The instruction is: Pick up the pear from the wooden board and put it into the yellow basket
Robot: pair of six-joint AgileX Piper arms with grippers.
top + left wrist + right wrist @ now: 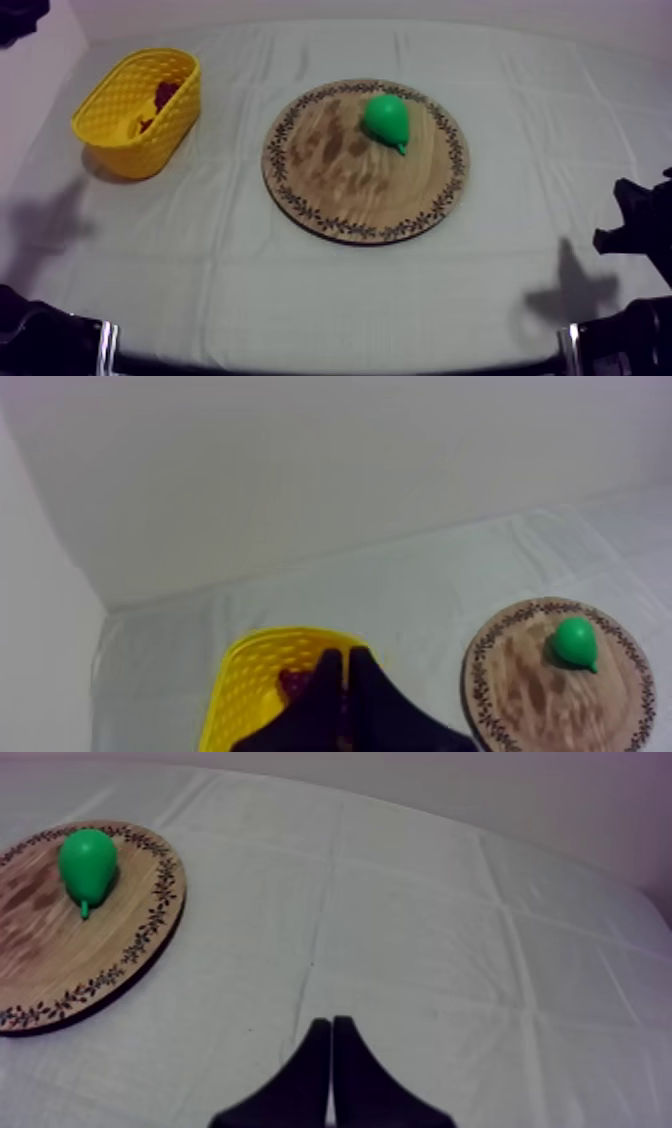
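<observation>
The pear (386,118) lies on the wooden board (330,190), near its far right rim, with bare wood all around it. Wide bare cloth (230,260) separates the board from the yellow basket (110,110), which stands well apart by the table's far left edge. The left gripper (346,676) hangs over the basket, fingers pressed together on nothing. The right gripper (331,1042), also closed and empty, is above bare cloth beside the board. Something dark red (165,93) lies in the basket, half hidden by its wall and hard to make out. The cloth is creased, and a pale wall (300,476) stands behind it.
</observation>
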